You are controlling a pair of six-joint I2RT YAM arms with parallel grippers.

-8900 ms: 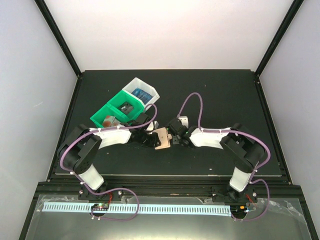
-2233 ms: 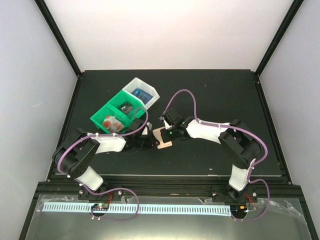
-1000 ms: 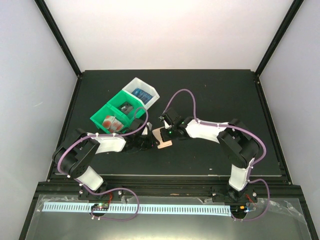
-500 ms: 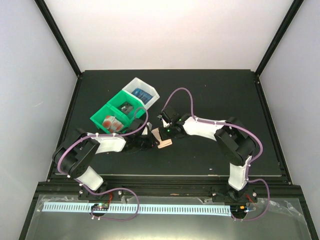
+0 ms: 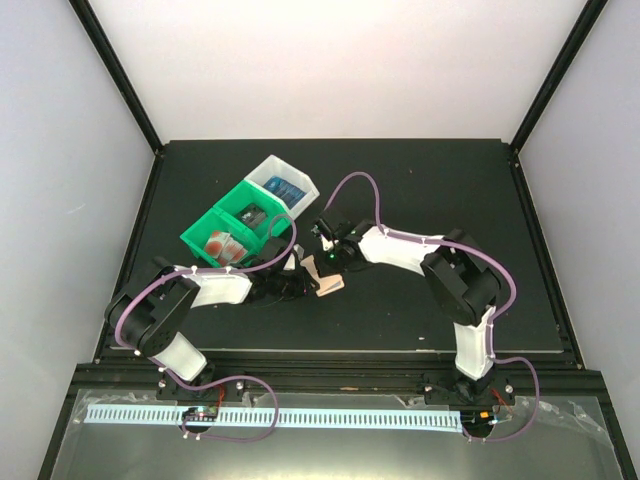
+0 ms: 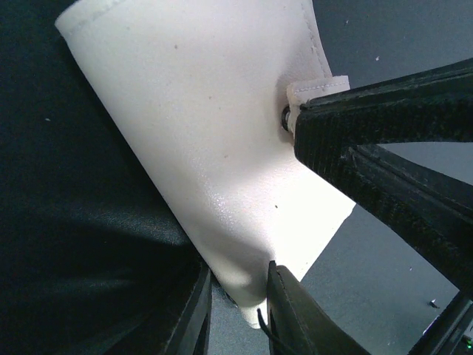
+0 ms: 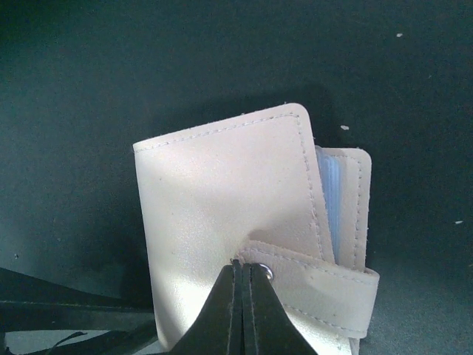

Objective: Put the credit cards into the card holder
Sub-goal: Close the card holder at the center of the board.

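The tan card holder (image 5: 327, 284) lies folded near the table's middle. My left gripper (image 5: 300, 283) is shut on its near corner (image 6: 247, 292), one finger (image 6: 194, 318) on each side. My right gripper (image 5: 325, 263) is shut, and its tips (image 7: 244, 268) touch the end of the snap tab (image 7: 314, 285) by the metal snap. The pale blue edges of clear plastic sleeves show inside the holder (image 7: 222, 192). A blue card (image 5: 285, 187) lies in the white bin. A dark card (image 5: 250, 213) and a red card (image 5: 218, 243) lie in the green bin.
The white bin (image 5: 300, 179) and green bin (image 5: 198, 238) stand together at the left rear, just behind my left arm. The right gripper's dark finger (image 6: 384, 148) crosses the left wrist view. Black mat (image 5: 450, 200) covers the table.
My right gripper has moved left and nearer onto the holder's snap tab, its arm swinging left. The holder has shifted slightly left. My left gripper keeps its hold.
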